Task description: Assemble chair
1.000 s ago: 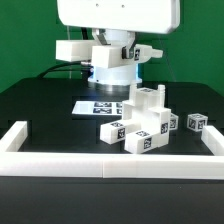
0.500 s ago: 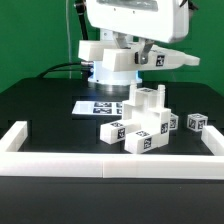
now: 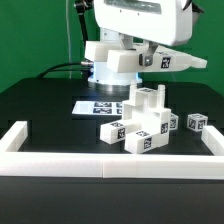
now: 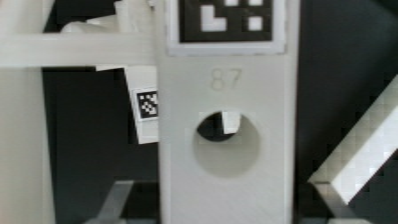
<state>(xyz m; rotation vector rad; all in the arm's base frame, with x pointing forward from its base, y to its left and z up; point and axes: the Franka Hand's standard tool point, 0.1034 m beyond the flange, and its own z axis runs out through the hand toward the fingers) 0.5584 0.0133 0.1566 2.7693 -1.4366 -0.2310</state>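
My gripper (image 3: 152,58) pinches a white tagged chair panel (image 4: 222,110) with a round hole; stacked chair pieces (image 3: 146,126) sit at nine o'clock.

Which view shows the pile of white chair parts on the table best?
The exterior view: the whole pile is there, tags visible. The wrist view is blocked by one close white panel with a hole.
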